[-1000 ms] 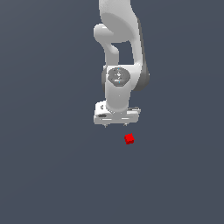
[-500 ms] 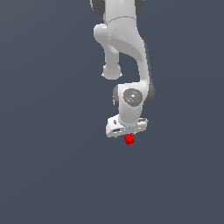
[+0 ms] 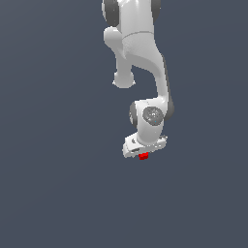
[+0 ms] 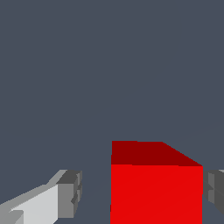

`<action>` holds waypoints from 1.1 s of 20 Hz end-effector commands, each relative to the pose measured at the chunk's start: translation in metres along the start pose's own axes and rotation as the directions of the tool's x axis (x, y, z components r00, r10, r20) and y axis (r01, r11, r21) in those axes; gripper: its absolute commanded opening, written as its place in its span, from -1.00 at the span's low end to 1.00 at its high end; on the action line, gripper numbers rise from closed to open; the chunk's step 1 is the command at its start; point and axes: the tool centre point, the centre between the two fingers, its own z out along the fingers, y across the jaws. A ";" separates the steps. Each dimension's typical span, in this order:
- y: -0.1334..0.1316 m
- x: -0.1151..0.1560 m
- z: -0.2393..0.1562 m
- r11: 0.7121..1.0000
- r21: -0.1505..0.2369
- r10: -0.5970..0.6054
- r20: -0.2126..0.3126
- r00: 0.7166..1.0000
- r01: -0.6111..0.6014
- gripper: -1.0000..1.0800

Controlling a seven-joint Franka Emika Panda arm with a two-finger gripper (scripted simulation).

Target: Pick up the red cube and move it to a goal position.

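Between the spread fingers now sits the red cube, on the grey floor — the gripper has dropped over it since a second ago. Arm folded downward, wrist low, fingers apart and not touching the cube.

White arm reached down from the top of the exterior view over a plain dark grey ground, its gripper low, directly over the red cube, partly covering it.

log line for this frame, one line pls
phase: pre-grasp | gripper: open, fingers either side of red cube | contact: gap on one side, other unclear | cube: not lifted
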 end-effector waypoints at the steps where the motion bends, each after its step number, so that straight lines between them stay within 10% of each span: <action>1: 0.000 0.001 0.001 1.000 -0.001 -0.002 -0.002 1.000 0.002 -1.00; 14: 0.003 0.001 -0.003 1.000 0.000 -0.002 -0.002 1.000 0.002 -1.00; 22: 0.049 0.002 -0.040 1.000 0.000 -0.003 -0.002 1.000 0.003 -1.00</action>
